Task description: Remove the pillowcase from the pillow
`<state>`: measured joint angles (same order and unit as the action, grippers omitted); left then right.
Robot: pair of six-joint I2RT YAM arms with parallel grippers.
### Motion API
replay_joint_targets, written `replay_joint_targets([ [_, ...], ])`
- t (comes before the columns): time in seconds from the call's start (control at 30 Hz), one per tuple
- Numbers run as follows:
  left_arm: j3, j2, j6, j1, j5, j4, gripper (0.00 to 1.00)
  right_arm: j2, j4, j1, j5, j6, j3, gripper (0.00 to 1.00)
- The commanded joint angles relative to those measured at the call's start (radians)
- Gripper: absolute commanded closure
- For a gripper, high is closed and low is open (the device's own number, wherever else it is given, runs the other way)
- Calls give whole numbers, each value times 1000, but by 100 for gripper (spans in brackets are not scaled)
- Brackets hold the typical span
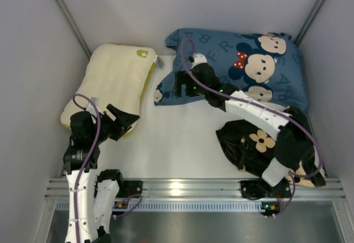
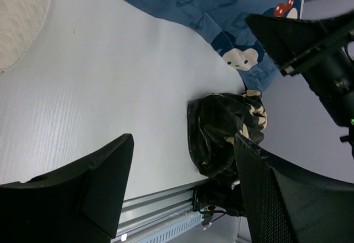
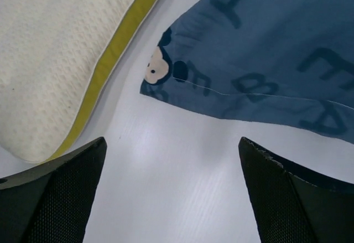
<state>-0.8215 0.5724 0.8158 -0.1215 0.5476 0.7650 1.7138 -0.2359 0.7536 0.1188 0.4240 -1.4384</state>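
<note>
Up on the overhead camera, we've got the pillowcase (image 1: pixel 251 143) lying in a crumpled black heap with its tan flowers showing. It's on the right side of the white surface (image 1: pixel 177 143) near the front rail, partly under the right arm. It's completely off the pillow (image 1: pixel 113 77), which sits bare and cream-coloured over at the back left, well apart from it. A blue mouse-print pillow (image 1: pixel 260 60) fills the back right corner. The left hand (image 1: pixel 128 122) hangs at the pillow's near corner, and the right hand (image 1: pixel 185 88) is out over the blue pillow's near-left corner.

Left wrist camera next: we see the left hand (image 2: pixel 183 143) with its two fingers spread well apart and nothing between them, just bare surface below. The pillowcase (image 2: pixel 218 135) is bunched up beyond the fingertips, close to the metal rail (image 2: pixel 166 201). The blue pillow (image 2: pixel 221 5) is behind it, and a sliver of the pillow (image 2: pixel 22 16) shows at top left.

Right wrist camera: the right hand (image 3: pixel 172 143) is wide open too, holding nothing, over bare surface. Ahead of it we see the pillow (image 3: pixel 50 60) with its yellow-green side band (image 3: pixel 119 49) on the left. The blue pillow's corner (image 3: pixel 265 49) is on the right, with a strip of surface between the two.
</note>
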Motion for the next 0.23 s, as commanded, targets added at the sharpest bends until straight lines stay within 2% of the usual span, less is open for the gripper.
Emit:
replay_joint_targets([
  [0.0, 31, -29, 26, 0, 20, -16, 23, -169, -65, -5, 186, -47, 203, 2],
  [0.1, 53, -26, 20, 0, 26, -16, 23, -377, -65, -2, 162, -18, 349, 1],
  [0.2, 67, -13, 3, 0, 20, -20, 23, -492, -83, -2, 170, 47, 459, 1],
])
